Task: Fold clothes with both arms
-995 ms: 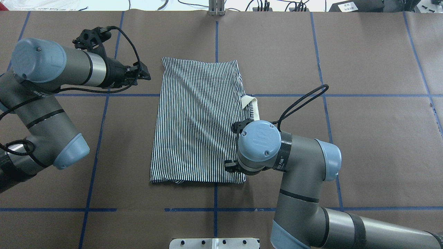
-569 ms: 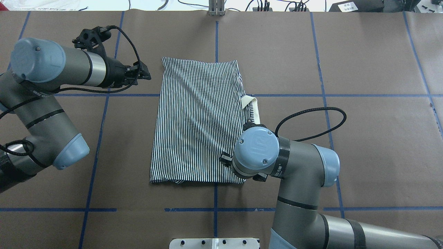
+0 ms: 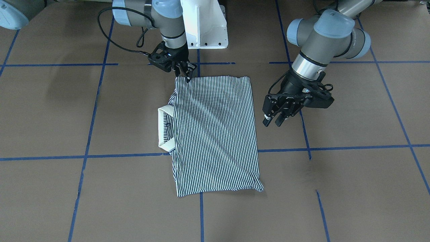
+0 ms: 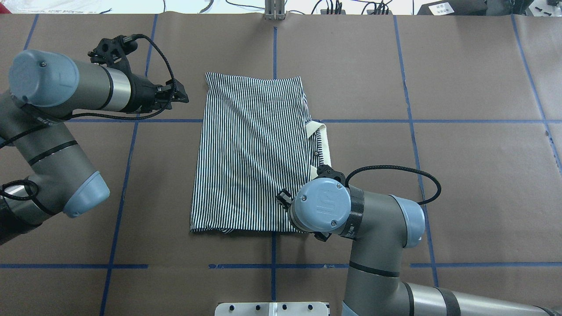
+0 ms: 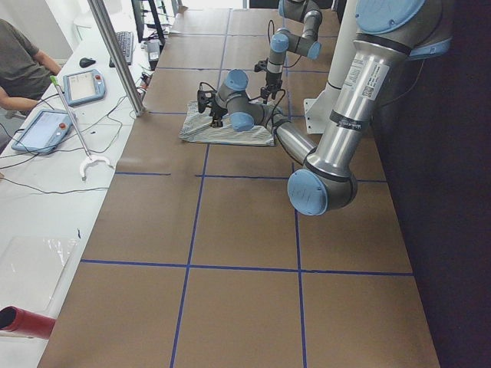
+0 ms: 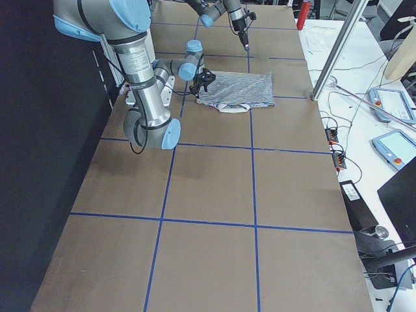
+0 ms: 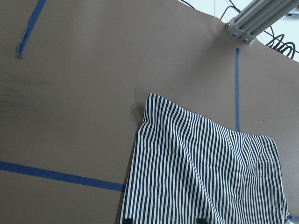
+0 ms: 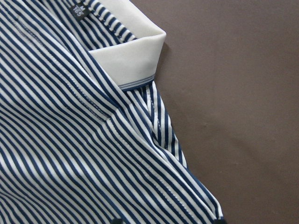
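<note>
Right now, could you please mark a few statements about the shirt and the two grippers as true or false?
1. The striped polo shirt lies folded on the table. True.
2. The left gripper is clamped on the shirt. False: it is open and sits beside the shirt's edge, off the fabric.
3. The right gripper is at the shirt's corner on the robot's side, along the edge where the collar shows. True.
4. The cream collar sticks out towards the left arm. False: it sticks out on the right arm's side.
</note>
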Robot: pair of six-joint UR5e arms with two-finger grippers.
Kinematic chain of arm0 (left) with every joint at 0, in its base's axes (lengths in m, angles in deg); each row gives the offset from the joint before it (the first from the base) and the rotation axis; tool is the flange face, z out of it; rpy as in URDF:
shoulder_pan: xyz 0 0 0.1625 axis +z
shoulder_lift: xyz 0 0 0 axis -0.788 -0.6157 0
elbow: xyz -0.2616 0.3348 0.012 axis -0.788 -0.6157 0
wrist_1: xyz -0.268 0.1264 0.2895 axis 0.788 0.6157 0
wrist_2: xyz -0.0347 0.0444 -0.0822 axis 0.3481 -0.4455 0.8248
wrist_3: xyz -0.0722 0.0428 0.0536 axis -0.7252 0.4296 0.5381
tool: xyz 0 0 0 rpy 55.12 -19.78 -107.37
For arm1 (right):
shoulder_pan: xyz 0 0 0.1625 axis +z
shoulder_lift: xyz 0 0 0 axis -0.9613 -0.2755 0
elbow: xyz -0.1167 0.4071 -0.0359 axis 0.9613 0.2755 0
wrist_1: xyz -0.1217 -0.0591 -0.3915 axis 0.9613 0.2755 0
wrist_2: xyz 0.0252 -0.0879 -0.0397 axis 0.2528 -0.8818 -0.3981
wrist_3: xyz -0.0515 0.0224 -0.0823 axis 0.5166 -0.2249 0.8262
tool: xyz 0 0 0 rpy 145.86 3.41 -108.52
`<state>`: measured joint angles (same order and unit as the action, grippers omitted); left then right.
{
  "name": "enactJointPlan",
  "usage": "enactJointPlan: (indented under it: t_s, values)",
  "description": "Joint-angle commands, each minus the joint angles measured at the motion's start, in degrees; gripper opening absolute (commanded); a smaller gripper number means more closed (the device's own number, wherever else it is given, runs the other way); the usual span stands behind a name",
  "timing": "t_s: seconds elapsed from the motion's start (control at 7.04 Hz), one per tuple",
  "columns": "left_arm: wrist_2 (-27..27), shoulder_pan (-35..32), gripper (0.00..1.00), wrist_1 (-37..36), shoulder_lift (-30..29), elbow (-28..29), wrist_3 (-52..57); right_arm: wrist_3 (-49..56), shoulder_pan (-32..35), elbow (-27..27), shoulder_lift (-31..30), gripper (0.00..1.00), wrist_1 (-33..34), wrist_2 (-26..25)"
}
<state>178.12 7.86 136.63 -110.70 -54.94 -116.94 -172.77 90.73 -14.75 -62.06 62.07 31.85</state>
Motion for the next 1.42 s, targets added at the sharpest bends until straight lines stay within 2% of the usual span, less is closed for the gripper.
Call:
enactJointPlan:
  t_s: [0.0, 0.28, 0.43, 0.71, 0.85, 1.28]
  values:
    - [0.0, 0.0, 0.54, 0.0, 0.2, -0.2, 0.0, -0.7, -0.4, 1.1, 0.4, 0.73, -0.2, -0.4]
    - [0.0, 0.0, 0.54, 0.0, 0.2, -0.4, -0.1, 0.2, -0.4, 2.0, 0.4, 0.74, -0.2, -0.3]
    - [0.0, 0.0, 0.54, 0.0, 0.2, -0.4, -0.1, -0.5, -0.6, 2.1, 0.5, 0.98, -0.2, -0.3]
    - [0.0, 0.0, 0.54, 0.0, 0.2, -0.5, -0.3, -0.7, -0.6, 2.5, 0.4, 0.89, -0.1, -0.3]
    - [0.0, 0.0, 0.54, -0.1, 0.2, -0.5, -0.4, -0.3, -0.6, 3.1, 0.5, 0.88, -0.2, -0.3]
    - [0.0, 0.0, 0.54, -0.1, 0.2, -0.5, -0.4, 0.3, -0.6, 3.7, 0.8, 0.79, -0.1, -0.1]
